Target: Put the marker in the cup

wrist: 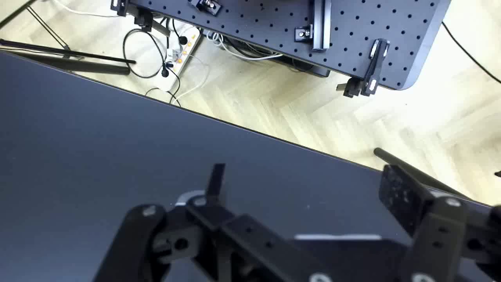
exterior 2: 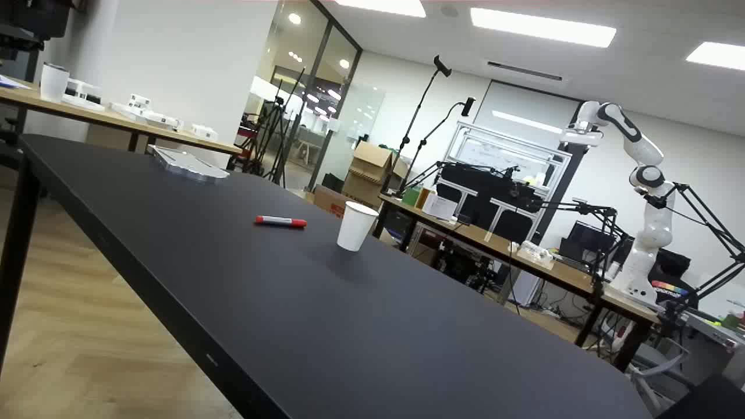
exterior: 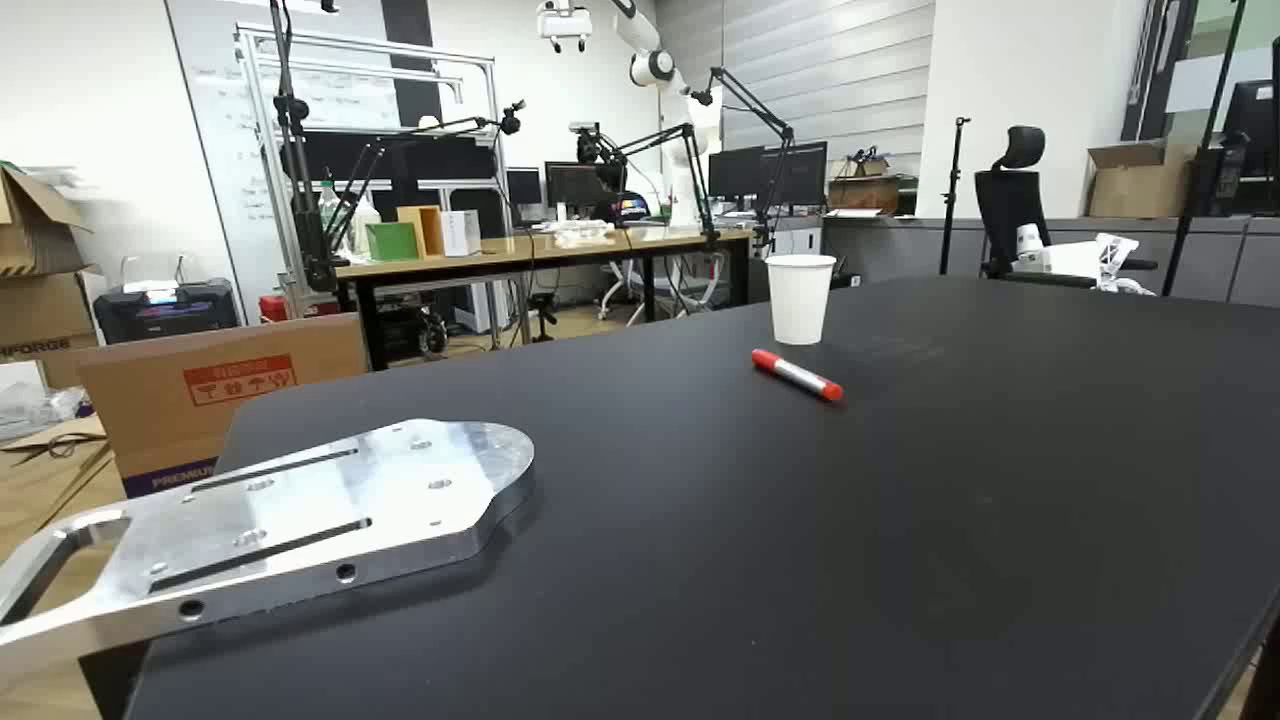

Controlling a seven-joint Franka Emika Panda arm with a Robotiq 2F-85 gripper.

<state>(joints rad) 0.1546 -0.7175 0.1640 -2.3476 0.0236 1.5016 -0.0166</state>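
Note:
The red marker with a whitish barrel (exterior: 797, 375) lies on the black table in both exterior views. The white cup (exterior: 799, 300) stands upright and apart from the marker, a short way off; it shows in both exterior views (exterior 2: 356, 227). My gripper (wrist: 306, 182) shows only in the wrist view. Its two fingers are wide apart with nothing between them, above the dark table surface. Neither the marker nor the cup shows in the wrist view. The cup's inside is mostly hidden from these angles.
A metal plate with slots (exterior: 380, 490) lies at one end of the black table (exterior: 700, 560) and shows in both exterior views (exterior 2: 187, 164). The wrist view shows the table's edge, the floor, and a perforated dark bench (wrist: 270, 27) beyond. Another white arm (exterior 2: 646, 192) stands in the background.

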